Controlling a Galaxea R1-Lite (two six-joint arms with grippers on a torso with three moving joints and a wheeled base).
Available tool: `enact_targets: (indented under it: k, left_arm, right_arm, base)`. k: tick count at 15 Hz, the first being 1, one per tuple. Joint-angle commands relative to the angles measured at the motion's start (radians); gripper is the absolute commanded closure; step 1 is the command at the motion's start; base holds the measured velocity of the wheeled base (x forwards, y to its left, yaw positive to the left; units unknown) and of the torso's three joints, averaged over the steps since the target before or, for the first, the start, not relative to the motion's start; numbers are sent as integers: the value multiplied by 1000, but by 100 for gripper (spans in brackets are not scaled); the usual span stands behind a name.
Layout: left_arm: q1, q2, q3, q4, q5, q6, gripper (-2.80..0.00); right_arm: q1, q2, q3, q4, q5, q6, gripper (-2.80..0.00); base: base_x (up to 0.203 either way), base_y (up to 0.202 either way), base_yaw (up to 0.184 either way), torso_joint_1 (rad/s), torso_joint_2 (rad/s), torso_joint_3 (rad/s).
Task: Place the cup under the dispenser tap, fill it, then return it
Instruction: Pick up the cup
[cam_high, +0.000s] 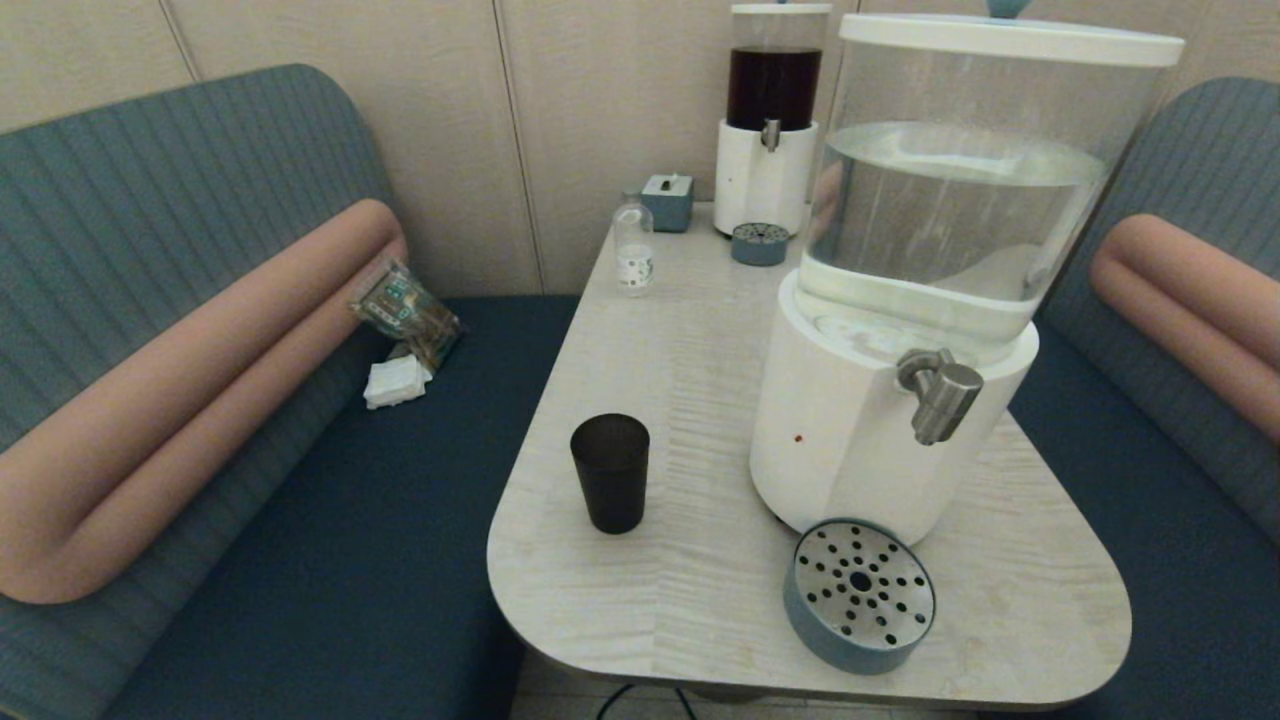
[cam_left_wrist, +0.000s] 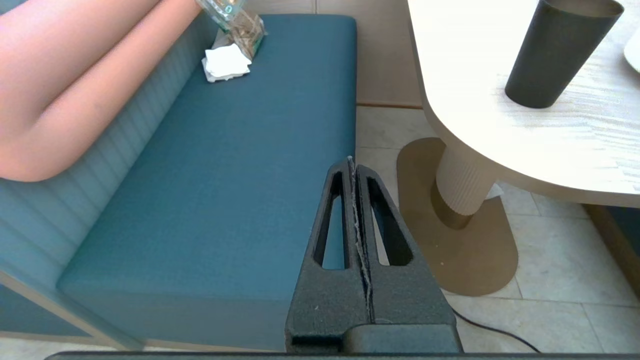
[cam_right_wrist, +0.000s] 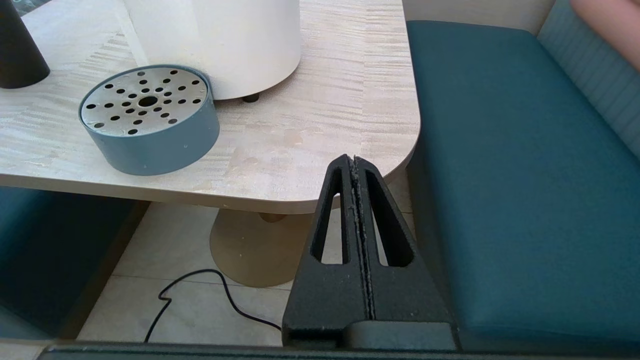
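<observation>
The dark tapered cup (cam_high: 610, 486) stands upright on the pale table (cam_high: 680, 400), left of the big white dispenser (cam_high: 850, 440); the left wrist view shows the cup (cam_left_wrist: 560, 52) near the table edge. The steel dispenser tap (cam_high: 940, 395) juts out over a round blue drip tray (cam_high: 860, 595) with a perforated steel top. My left gripper (cam_left_wrist: 351, 161) hangs shut and empty below table level, over the bench edge and floor. My right gripper (cam_right_wrist: 353, 159) is shut and empty too, low by the table's near right corner. Neither arm shows in the head view.
A smaller dispenser with dark liquid (cam_high: 768, 120), its small drip tray (cam_high: 759, 243), a clear labelled bottle (cam_high: 633, 247) and a blue-grey box (cam_high: 667, 201) stand at the table's far end. Blue benches flank the table. A snack packet (cam_high: 405, 310) and napkins (cam_high: 396, 381) lie on the left bench.
</observation>
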Motion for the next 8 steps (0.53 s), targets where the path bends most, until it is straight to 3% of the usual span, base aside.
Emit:
enact_targets:
  k: [1, 5, 8]
  left_arm:
    - [0, 2, 0, 0, 0, 0, 0]
    - [0, 2, 0, -1, 2, -10, 0]
    - [0, 2, 0, -6, 22, -63, 0]
  right_arm:
    - [0, 2, 0, 0, 0, 0, 0]
    - [0, 2, 0, 0, 0, 0, 0]
    - [0, 2, 0, 0, 0, 0, 0]
  base:
    - [0, 0, 0, 0, 0, 0]
    - [0, 0, 0, 0, 0, 0]
    - [0, 0, 0, 0, 0, 0]
